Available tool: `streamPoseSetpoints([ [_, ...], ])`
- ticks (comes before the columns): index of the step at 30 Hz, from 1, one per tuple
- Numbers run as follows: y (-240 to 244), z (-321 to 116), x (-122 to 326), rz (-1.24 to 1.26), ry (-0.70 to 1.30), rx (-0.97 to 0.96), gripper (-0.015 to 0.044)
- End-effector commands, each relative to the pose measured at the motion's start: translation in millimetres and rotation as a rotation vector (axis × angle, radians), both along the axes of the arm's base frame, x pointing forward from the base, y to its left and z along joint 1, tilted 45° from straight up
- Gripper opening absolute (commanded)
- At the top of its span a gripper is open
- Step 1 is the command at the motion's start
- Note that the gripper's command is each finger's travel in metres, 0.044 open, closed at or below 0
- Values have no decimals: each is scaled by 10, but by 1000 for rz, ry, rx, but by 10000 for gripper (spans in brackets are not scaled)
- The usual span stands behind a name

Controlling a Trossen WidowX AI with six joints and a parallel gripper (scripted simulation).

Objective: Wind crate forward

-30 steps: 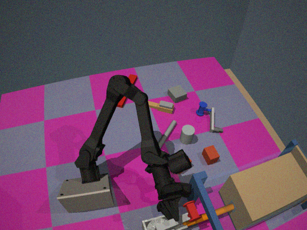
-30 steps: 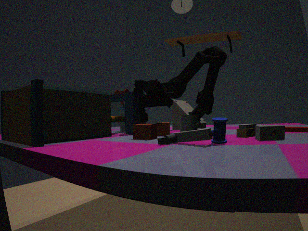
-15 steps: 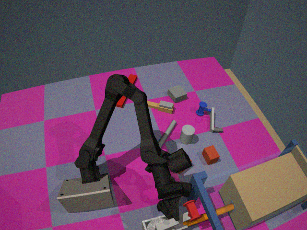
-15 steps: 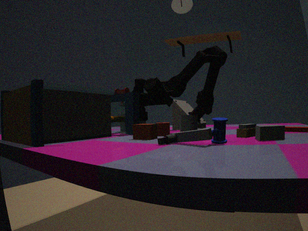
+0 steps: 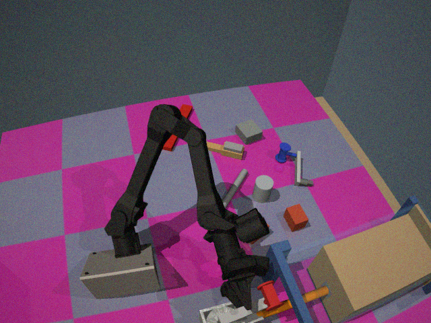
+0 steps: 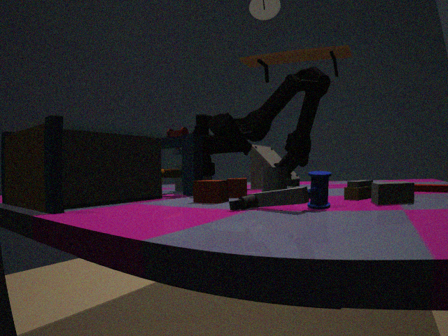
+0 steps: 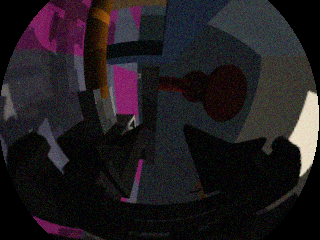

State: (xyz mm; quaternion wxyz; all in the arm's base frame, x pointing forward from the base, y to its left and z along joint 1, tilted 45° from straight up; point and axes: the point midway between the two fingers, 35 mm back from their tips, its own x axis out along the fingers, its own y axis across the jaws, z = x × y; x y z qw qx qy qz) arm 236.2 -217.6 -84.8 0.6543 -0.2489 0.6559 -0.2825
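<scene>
The tan crate (image 5: 376,262) (image 6: 112,166) sits flat behind the blue frame (image 5: 289,278) (image 7: 187,22), with a gap between its front and the frame. An orange strap (image 5: 316,294) (image 6: 171,172) (image 7: 96,45) runs from the crate under the frame to the winch (image 5: 206,311), which is partly cut off in the top view. A handle with a red knob (image 5: 270,295) (image 6: 177,131) (image 7: 225,92) is at the winch; whether its key is seated is hidden. My gripper (image 5: 247,306) (image 7: 165,127) is open by the handle's grey bar (image 7: 150,95), its fingertips apart and holding nothing.
A second handle with a blue knob (image 5: 283,153) (image 6: 318,190) lies farther off. A grey cylinder (image 5: 262,189), an orange block (image 5: 295,217), a grey rod (image 5: 236,186), a wooden brush (image 5: 226,150), a grey block (image 5: 248,132) and a red bar (image 5: 170,142) lie around the bench.
</scene>
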Motion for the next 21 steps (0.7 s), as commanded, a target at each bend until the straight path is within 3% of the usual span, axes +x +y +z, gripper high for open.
streamPoseSetpoints([
  [1, -10, 7, -1, 2, 4, -3, 240],
  [16, 16, 14, 6, 0, 0, 1, 240],
  [21, 313, 282, 73, -2, 0, 13, 240],
])
